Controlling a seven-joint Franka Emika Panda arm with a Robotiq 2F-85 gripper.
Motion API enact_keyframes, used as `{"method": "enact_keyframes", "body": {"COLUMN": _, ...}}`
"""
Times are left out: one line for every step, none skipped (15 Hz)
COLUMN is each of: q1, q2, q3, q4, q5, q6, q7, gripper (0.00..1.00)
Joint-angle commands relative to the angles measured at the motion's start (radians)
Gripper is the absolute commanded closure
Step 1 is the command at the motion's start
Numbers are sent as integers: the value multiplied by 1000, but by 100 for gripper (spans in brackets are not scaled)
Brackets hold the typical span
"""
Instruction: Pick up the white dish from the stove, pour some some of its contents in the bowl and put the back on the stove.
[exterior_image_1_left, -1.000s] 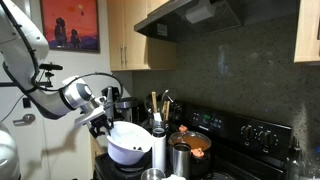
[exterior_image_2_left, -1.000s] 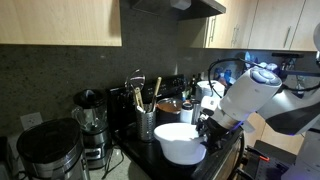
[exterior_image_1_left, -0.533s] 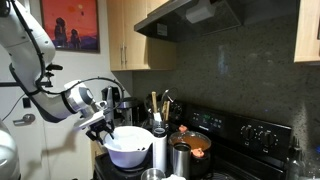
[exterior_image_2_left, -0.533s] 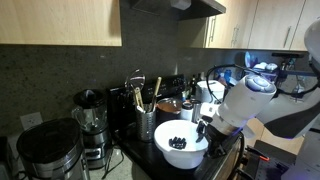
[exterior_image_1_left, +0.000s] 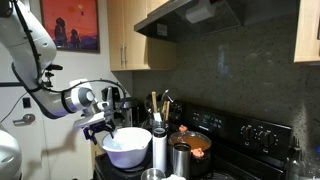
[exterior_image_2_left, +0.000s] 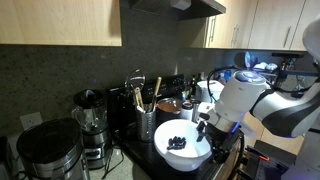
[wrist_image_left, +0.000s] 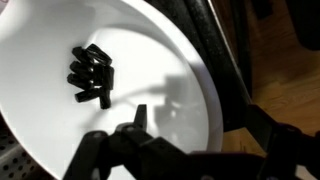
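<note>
The white dish (exterior_image_1_left: 128, 147) (exterior_image_2_left: 180, 146) sits level on the front of the black stove (exterior_image_1_left: 250, 140), with a small heap of dark pieces (wrist_image_left: 92, 72) (exterior_image_2_left: 178, 141) in it. My gripper (exterior_image_1_left: 103, 127) (exterior_image_2_left: 207, 128) (wrist_image_left: 200, 115) stands open at the dish's rim (wrist_image_left: 205, 80). One finger (wrist_image_left: 140, 115) is over the inside and the other (wrist_image_left: 268, 128) outside it. A copper-coloured bowl (exterior_image_1_left: 197, 143) (exterior_image_2_left: 168, 105) with reddish contents stands further back on the stove.
A utensil holder (exterior_image_1_left: 157, 118) (exterior_image_2_left: 146, 122), a white cylinder (exterior_image_1_left: 158, 150) and a metal cup (exterior_image_1_left: 181, 158) stand close to the dish. A blender (exterior_image_2_left: 90, 120) and a dark appliance (exterior_image_2_left: 45, 152) are on the counter. The stove's front edge (wrist_image_left: 225, 70) drops to wooden floor.
The dish went from tilted and held to level on the stove. The jaws have opened off its rim, and the arm has drawn slightly away.
</note>
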Motion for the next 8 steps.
{"method": "enact_keyframes", "body": {"q1": 153, "q2": -49, "q3": -144, "q4": 27, "q5": 287, "q6": -158, "q7": -222, "gripper": 0}}
{"method": "enact_keyframes", "body": {"q1": 160, "q2": -96, "q3": -155, "q4": 36, "q5": 380, "q6": -244, "q7": -290, "gripper": 0}}
{"method": "enact_keyframes", "body": {"q1": 167, "q2": -134, "q3": -176, "q4": 49, "q5": 432, "q6": -325, "q7": -326, "gripper": 0}}
{"method": "enact_keyframes", "body": {"q1": 159, "q2": -164, "q3": -186, "q4": 63, "q5": 455, "q6": -399, "q7": -337, "gripper": 0}}
{"method": "enact_keyframes", "body": {"q1": 151, "q2": -213, "q3": -199, "q4": 78, "q5": 472, "q6": -477, "q7": -347, "gripper": 0}}
{"method": "enact_keyframes", "body": {"q1": 141, "q2": -252, "q3": -209, "q4": 95, "q5": 481, "q6": -543, "q7": -347, "gripper": 0}}
{"method": "enact_keyframes", "body": {"q1": 130, "q2": -291, "q3": -219, "q4": 112, "q5": 482, "q6": -603, "q7": -337, "gripper": 0}}
{"method": "enact_keyframes", "body": {"q1": 119, "q2": -330, "q3": -230, "q4": 131, "q5": 477, "q6": -666, "q7": -326, "gripper": 0}}
